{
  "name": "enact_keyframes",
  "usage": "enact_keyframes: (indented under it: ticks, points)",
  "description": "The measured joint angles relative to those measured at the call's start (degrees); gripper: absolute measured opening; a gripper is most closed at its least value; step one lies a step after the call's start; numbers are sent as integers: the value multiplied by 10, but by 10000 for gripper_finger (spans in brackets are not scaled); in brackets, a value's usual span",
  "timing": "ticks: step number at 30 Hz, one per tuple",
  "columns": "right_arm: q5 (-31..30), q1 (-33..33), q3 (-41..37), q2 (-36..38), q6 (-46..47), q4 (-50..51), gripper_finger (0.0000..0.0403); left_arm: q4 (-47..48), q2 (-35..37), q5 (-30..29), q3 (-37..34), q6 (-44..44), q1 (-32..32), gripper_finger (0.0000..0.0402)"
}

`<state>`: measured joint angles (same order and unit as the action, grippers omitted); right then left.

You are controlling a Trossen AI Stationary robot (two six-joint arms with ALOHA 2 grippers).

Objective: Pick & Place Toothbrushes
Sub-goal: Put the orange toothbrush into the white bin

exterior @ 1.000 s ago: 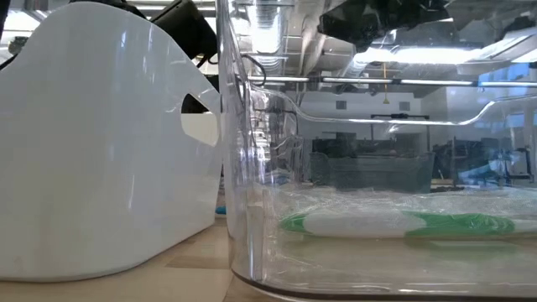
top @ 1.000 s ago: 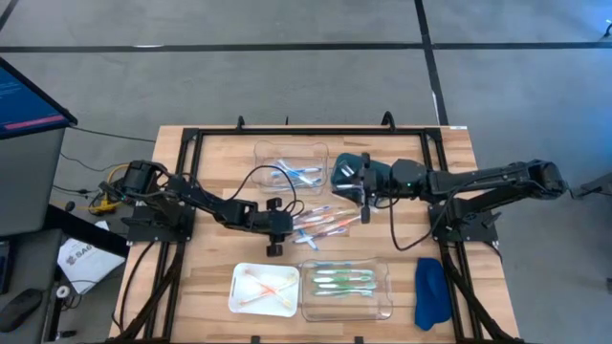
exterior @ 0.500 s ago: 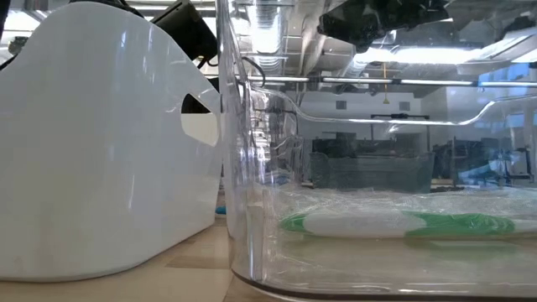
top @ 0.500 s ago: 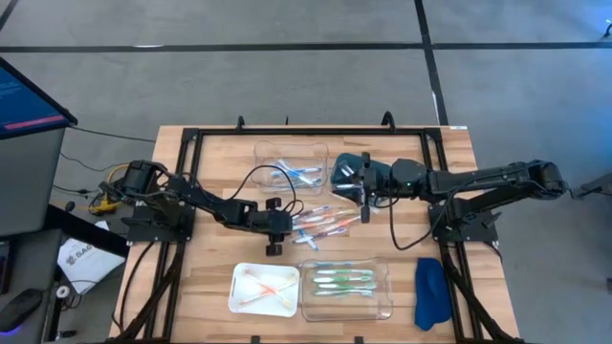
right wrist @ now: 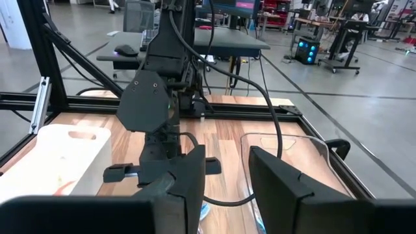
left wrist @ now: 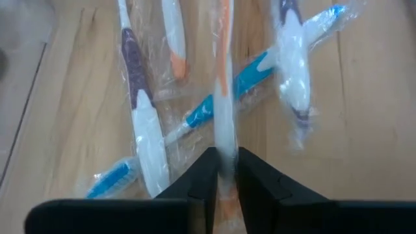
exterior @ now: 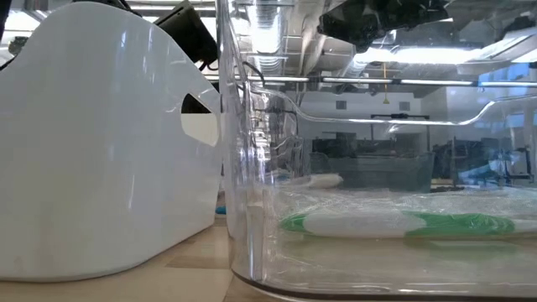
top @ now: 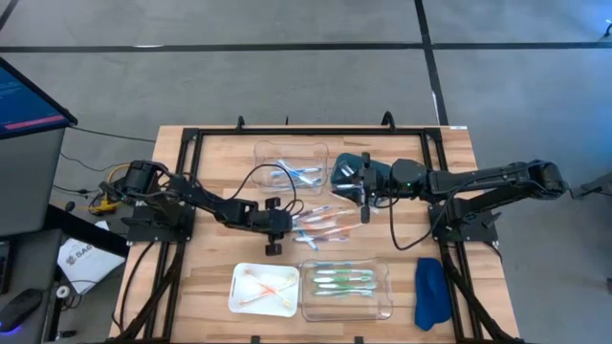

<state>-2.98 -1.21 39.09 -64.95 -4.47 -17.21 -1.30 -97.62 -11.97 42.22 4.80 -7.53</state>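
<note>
A loose pile of wrapped toothbrushes [top: 323, 220] lies mid-table on the wood; in the left wrist view they are blue, purple and orange ones with white [left wrist: 195, 117]. My left gripper [top: 289, 225] sits at the pile's left side, shut on an orange-and-white toothbrush [left wrist: 224, 78]. My right gripper [top: 364, 201] hangs above the table, right of the pile, open and with nothing between its fingers [right wrist: 225, 172]. A green toothbrush [exterior: 394, 224] lies in the near clear tray. My left gripper [left wrist: 224, 179] pinches the orange-and-white toothbrush between its two fingers, on the white stretch of the handle [left wrist: 225, 146] near one end. The fingers slant down from the table's left, and the toothbrush runs on away from them along their line. Its far part lies among the pile.
A clear tray [top: 290, 168] with blue toothbrushes stands at the far side. A white tray [top: 265, 290] with orange ones and a clear tray [top: 346, 290] with green ones stand near. A blue cloth [top: 430, 292] lies at the near right. A black frame [top: 191, 143] rims the table.
The pile has stirred a little at my left gripper. In the low view a pale toothbrush end has come into sight behind the clear tray's wall. Both arms have kept their places.
</note>
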Motion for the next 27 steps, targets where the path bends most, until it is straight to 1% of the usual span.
enact_keyframes:
  ticks: [6,9,14,19,22,27]
  points:
    - [0,0,0,0,0,0,113,-1,-12,2,1,0,0,54]
    - [0,0,0,0,0,0,113,0,-12,2,1,0,0,45]
    - [0,0,0,0,0,0,113,1,-12,3,1,0,2,15]
    - [0,0,0,0,0,0,113,4,-7,-12,0,1,2,18]
    - [0,0,0,0,0,0,113,10,3,-30,-1,1,3,14]
    - [0,2,0,0,0,0,113,11,19,-32,0,4,3,14]
